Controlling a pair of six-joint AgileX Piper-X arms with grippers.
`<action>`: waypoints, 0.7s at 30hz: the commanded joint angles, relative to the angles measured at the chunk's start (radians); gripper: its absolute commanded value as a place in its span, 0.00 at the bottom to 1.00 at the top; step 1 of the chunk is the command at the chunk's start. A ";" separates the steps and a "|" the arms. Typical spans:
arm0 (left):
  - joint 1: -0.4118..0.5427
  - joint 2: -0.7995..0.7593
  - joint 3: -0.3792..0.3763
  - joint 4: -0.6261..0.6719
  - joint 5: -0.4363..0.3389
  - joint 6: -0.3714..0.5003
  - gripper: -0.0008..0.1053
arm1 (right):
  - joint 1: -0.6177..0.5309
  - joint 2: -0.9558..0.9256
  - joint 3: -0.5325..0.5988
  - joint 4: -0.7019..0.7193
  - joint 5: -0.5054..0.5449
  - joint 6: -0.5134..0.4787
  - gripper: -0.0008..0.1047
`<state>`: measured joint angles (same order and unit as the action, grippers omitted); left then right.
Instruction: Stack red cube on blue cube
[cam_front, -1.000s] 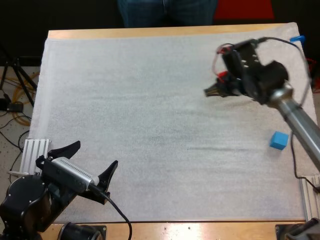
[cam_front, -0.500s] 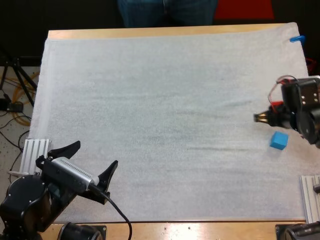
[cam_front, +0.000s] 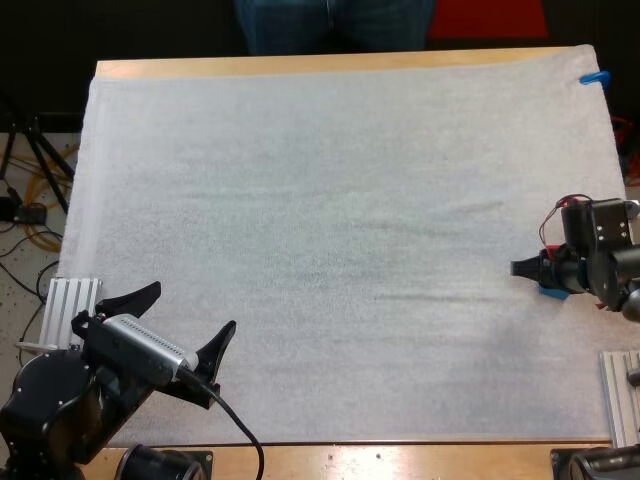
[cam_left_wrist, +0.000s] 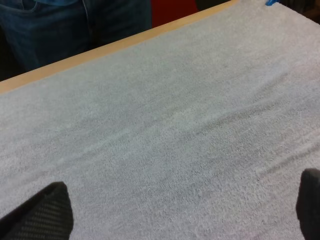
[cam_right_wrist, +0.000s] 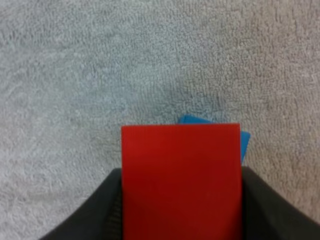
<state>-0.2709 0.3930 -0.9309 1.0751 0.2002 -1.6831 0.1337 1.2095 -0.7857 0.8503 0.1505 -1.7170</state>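
Note:
My right gripper (cam_front: 527, 268) hovers low at the right side of the white mat (cam_front: 330, 220), shut on the red cube (cam_right_wrist: 181, 180). In the right wrist view its black fingers (cam_right_wrist: 270, 205) press on the red cube from both sides. The blue cube (cam_right_wrist: 243, 142) lies on the mat just beneath the red one, and only a sliver of it peeks past the far edge. From above, a bit of the blue cube (cam_front: 553, 293) shows under the right gripper. At the near left corner my left gripper (cam_front: 185, 325) stands open above the mat, nothing between its fingers (cam_left_wrist: 45, 212).
A person in blue jeans (cam_front: 330, 25) stands at the table's far side, also seen as legs (cam_left_wrist: 75, 25) from the left wrist. White ribbed mounts sit at the near left edge (cam_front: 70, 305) and the near right edge (cam_front: 620, 395).
My right gripper has swung from the far right of the mat toward the near right edge with the red cube, then dropped over the blue cube, covering most of it. The left arm stayed still.

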 joint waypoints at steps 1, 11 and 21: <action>-0.005 0.002 -0.006 0.003 -0.003 -0.010 0.83 | -0.003 -0.008 0.002 -0.024 -0.006 0.020 0.12; -0.005 0.002 -0.006 0.003 -0.003 -0.010 0.83 | -0.083 -0.004 0.010 -0.029 0.012 0.139 0.12; -0.005 0.002 -0.006 0.003 -0.003 -0.010 0.83 | -0.108 -0.004 0.010 -0.015 -0.039 0.152 0.12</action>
<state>-0.2709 0.3930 -0.9309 1.0751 0.2002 -1.6831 0.0286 1.2095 -0.7739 0.8362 0.1199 -1.5698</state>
